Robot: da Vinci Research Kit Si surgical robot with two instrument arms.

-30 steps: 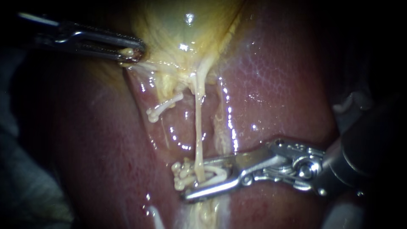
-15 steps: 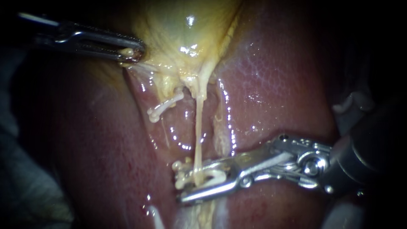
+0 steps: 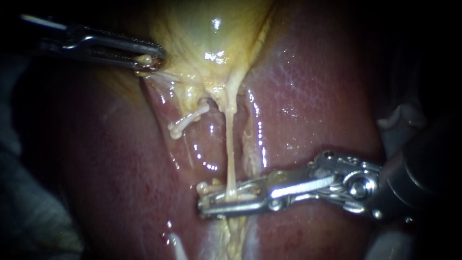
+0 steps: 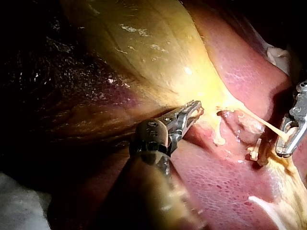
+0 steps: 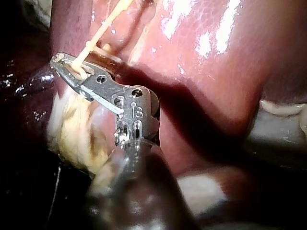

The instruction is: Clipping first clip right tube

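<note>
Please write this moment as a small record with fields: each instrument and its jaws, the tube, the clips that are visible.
left instrument: jaws shut on the gallbladder edge
right instrument: jaws shut on the thin tube
thin tube: taut, from the gallbladder across the liver
clip in jaws: pale, mostly hidden between the right jaws
other clip: white, left of the thin tube, touched by no instrument

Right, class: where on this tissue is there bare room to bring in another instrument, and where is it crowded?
Bare liver lies between the tube, the gallbladder and the right instrument. There is more below the left instrument, beside the upper clip. It is crowded where the right instrument's jaws are shut on the tube, next to the lower clip.
</note>
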